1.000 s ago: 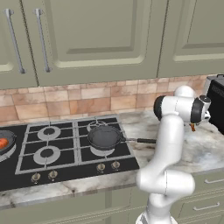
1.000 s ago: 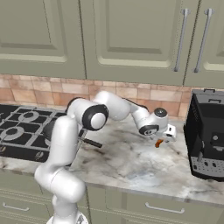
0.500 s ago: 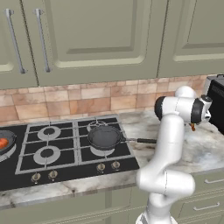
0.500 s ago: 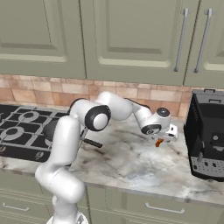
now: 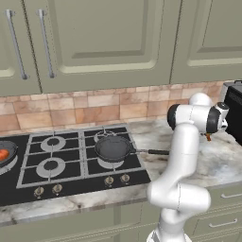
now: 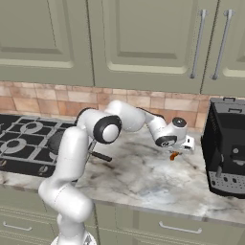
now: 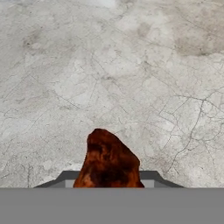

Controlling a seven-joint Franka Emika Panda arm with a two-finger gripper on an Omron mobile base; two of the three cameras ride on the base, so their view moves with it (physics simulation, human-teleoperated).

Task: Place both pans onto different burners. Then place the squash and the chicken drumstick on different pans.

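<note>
End effector (image 6: pixel 175 154), chicken drumstick (image 7: pixel 108 162) between fingers

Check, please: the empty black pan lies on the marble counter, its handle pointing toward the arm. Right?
No. In the left base view the empty black pan sits on a cooktop burner instead; its handle does point toward the arm.

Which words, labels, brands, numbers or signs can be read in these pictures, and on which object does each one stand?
There is no readable text in any view.
Cooktop: the knobs along its front edge carry no legible marks.
Coffee machine: its dark front shows small light specks, too small to read.
Cabinet doors, tiled wall and marble counter: plain, no lettering.
</note>
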